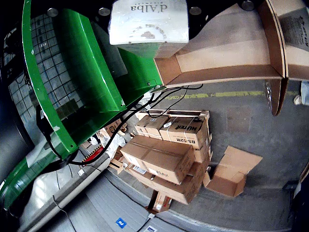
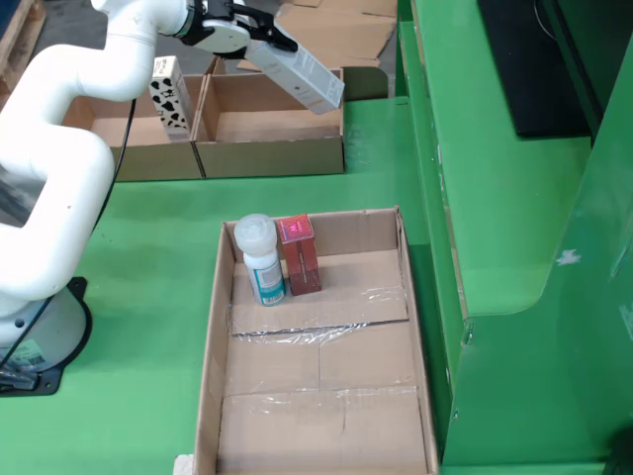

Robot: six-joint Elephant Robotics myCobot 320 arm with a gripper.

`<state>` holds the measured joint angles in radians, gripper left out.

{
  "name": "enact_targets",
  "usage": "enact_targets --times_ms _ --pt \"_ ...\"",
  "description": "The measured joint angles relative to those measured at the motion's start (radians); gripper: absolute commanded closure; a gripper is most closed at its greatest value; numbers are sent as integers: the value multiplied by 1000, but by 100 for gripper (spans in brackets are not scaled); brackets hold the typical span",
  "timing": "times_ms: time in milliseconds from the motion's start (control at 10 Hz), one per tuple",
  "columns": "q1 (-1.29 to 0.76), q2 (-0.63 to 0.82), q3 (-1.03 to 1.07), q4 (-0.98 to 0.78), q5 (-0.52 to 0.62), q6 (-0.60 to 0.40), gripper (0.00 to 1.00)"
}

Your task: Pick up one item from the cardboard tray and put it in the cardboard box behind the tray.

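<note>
In the fixed view, nearest to you lies the cardboard tray, long and shallow on the green table, its floor patched with clear tape. At its far end you see two items standing upright side by side and touching or nearly so: a white bottle with a teal label on the left, and a dark red carton to its right. The rest of the tray floor is bare cardboard.

Beyond the tray, across a strip of green, you have two open cardboard boxes set edge to edge. The left box holds a white carton with black patches, standing upright at its right side. The right box shows only its bare floor.

Above the right box, look at the gripper on the white arm: it is clamped on one end of a long white box, which slants down to the right over the box's far right corner, clear of the cardboard.

From the gripper's own view you see the white box end-on at the top, printed "d'Alba", with a cardboard box wall just beside it and stacked cartons on the grey floor far beyond
</note>
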<state>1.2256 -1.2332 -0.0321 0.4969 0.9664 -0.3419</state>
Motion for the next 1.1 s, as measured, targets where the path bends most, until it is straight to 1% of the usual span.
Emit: enact_targets --times_ms 300,800,1000,1100 --pt "-9 -6 0 0 0 -28 100" --pt "-19 -6 0 0 0 -32 100" --pt "-28 -41 5 5 -3 -61 100" --pt "-28 -46 9 6 -3 -42 100"
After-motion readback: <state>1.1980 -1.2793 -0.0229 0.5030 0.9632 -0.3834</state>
